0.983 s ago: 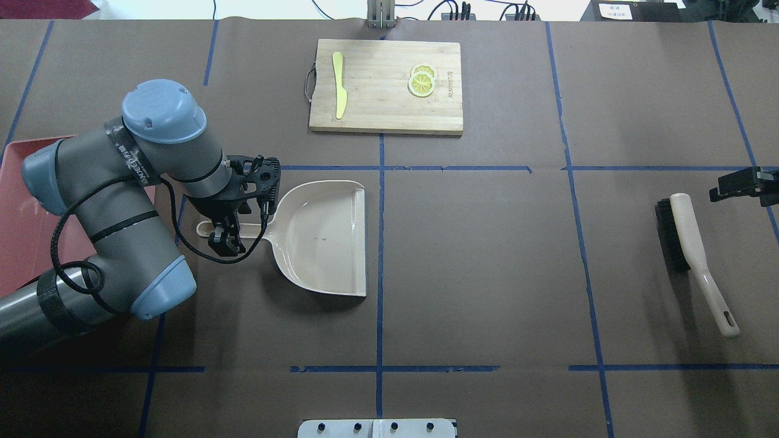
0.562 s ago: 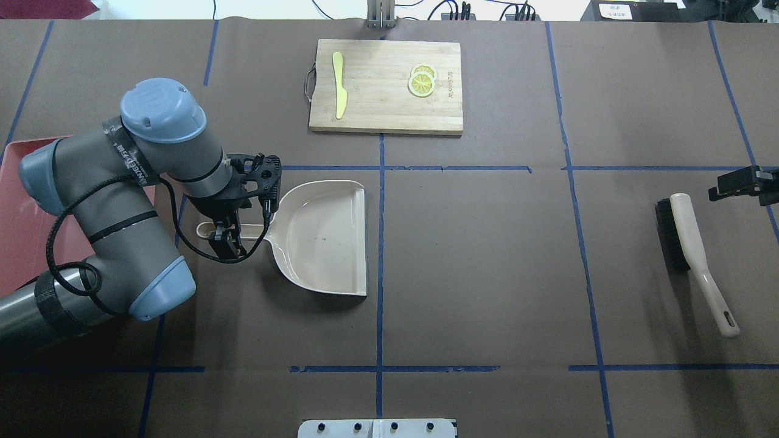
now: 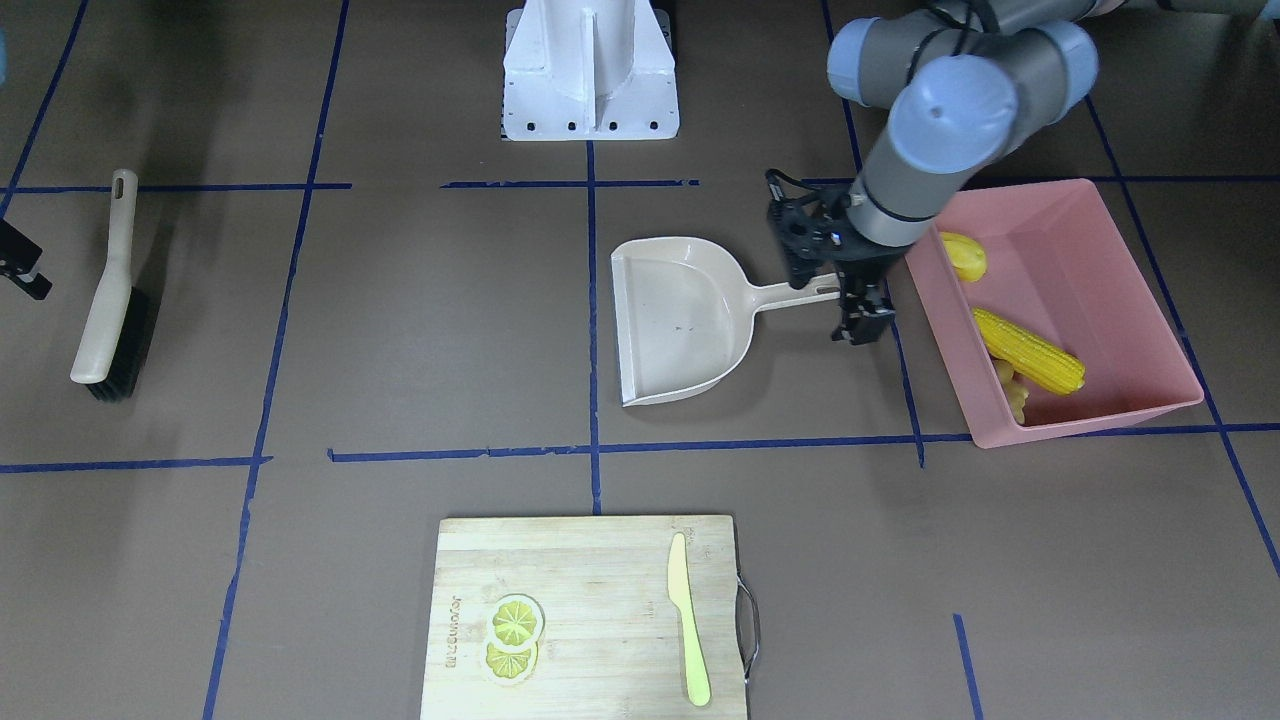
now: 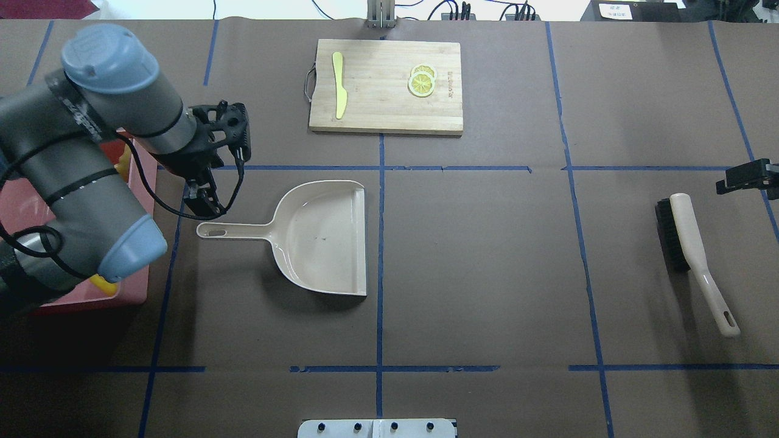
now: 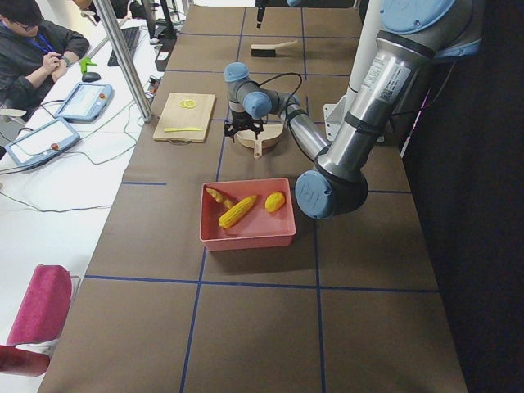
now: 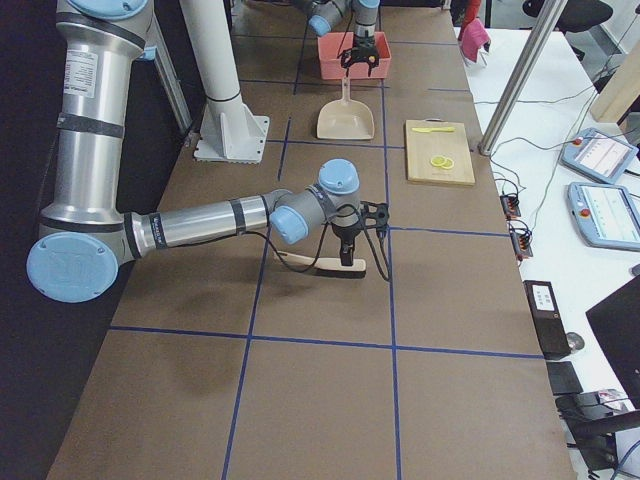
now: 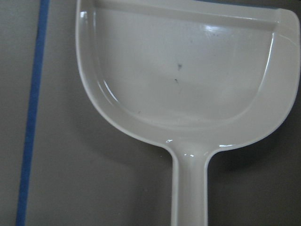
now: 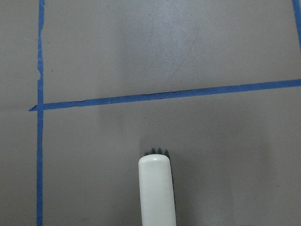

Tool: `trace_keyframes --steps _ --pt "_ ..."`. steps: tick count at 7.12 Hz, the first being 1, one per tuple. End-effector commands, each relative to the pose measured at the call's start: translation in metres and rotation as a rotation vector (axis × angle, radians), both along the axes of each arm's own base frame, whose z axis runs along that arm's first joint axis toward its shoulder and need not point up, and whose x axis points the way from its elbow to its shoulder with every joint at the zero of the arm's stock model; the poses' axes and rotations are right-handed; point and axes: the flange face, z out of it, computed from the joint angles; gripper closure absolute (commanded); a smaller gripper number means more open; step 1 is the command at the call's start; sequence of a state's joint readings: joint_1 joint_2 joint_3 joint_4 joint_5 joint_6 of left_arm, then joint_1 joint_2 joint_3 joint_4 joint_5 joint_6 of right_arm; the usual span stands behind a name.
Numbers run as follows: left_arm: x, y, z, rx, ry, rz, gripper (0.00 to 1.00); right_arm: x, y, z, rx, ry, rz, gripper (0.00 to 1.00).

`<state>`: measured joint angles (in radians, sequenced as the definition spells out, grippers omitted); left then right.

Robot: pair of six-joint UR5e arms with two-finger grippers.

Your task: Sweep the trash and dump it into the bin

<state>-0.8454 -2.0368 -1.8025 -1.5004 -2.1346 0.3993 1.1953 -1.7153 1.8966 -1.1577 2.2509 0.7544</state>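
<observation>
The pink bin [image 3: 1100,415] stands at my left, and the corn cob [image 3: 1030,350], the potato-like piece [image 3: 962,256] and the ginger root [image 3: 1012,392] lie inside it. In the overhead view my left arm hides most of the bin [image 4: 137,267]. My left gripper [image 4: 204,207] hangs open and empty just beside the handle end of the beige dustpan [image 4: 322,237], between dustpan and bin. The dustpan lies flat and empty. My right gripper [image 4: 745,176] sits at the table's right edge, just beyond the brush [image 4: 694,255]; it is open.
A wooden cutting board [image 4: 386,85] at the far middle carries a yellow-green knife [image 4: 339,91] and lemon slices [image 4: 422,81]. The brush lies flat on the table. The white foot of a pillar stands at the near edge.
My left gripper has let go of the dustpan handle and moved up and a little to the left, toward the bin. The dustpan and brush have not moved.
</observation>
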Motion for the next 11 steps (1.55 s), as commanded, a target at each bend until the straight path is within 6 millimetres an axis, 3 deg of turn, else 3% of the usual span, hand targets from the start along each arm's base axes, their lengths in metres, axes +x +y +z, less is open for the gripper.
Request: trace_keyframes --steps 1,2,4,6,7,9,10,11 --pt "-0.123 -0.05 0.065 -0.112 -0.064 -0.237 0.0 0.024 -0.016 -0.006 0.014 -0.004 0.035 0.0" --pt "-0.167 -0.056 0.103 -0.203 -0.095 -0.341 0.0 0.039 -0.024 -0.002 0.044 0.038 -0.013 0.0" --pt "-0.255 -0.061 0.163 -0.466 -0.2 -0.513 0.0 0.092 -0.054 -0.019 0.049 0.097 -0.153 0.0" --pt "-0.321 -0.062 0.22 -0.646 -0.26 -0.616 0.0 0.137 -0.042 0.008 0.048 0.105 -0.234 0.0" --pt "-0.363 -0.05 0.251 -0.691 -0.257 -0.667 0.0 0.139 -0.015 0.043 -0.013 0.048 -0.234 0.0" --pt "-0.421 -0.022 0.282 -0.707 -0.226 -0.693 0.0 0.143 -0.003 0.062 -0.02 0.027 -0.238 0.0" --pt "-0.426 -0.002 0.313 -0.752 -0.241 -0.697 0.0 0.143 -0.002 0.068 -0.04 0.025 -0.231 0.0" --pt "-0.426 -0.001 0.327 -0.785 -0.24 -0.736 0.0 0.143 -0.001 0.07 -0.046 0.021 -0.23 0.0"
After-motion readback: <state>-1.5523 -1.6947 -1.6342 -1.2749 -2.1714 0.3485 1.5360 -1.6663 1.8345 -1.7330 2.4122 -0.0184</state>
